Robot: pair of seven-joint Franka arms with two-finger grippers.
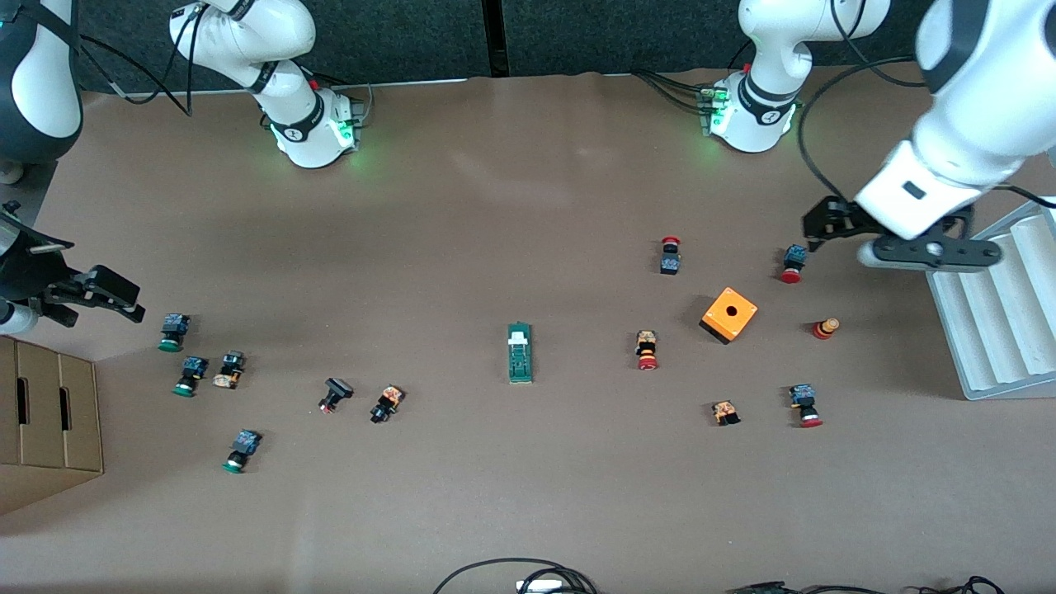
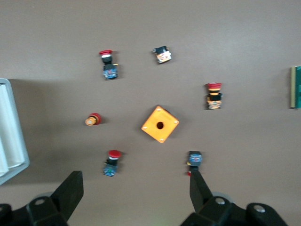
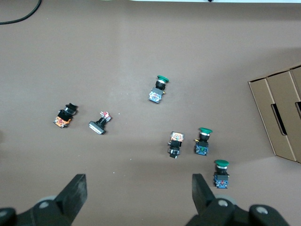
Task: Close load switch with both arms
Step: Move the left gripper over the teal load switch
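Observation:
The load switch [image 1: 520, 353] is a narrow green block with a white piece at its end farther from the front camera. It lies alone at the middle of the table, and one long side of it shows at the edge of the left wrist view [image 2: 295, 87]. My left gripper [image 1: 818, 226] is open and empty, up over the table at the left arm's end beside a red-capped button [image 1: 794, 263]. Its fingers [image 2: 70, 192] stand wide apart. My right gripper [image 1: 130, 300] is open and empty, over the right arm's end beside the green-capped buttons. Its fingers [image 3: 74, 190] stand wide apart. The switch is out of the right wrist view.
An orange cube box [image 1: 729, 314] with a hole and several red-capped buttons [image 1: 647, 350] lie toward the left arm's end. Several green-capped buttons [image 1: 173, 331] lie toward the right arm's end. A cardboard box [image 1: 49, 412] and a white ribbed rack [image 1: 1002, 313] stand at the table's ends.

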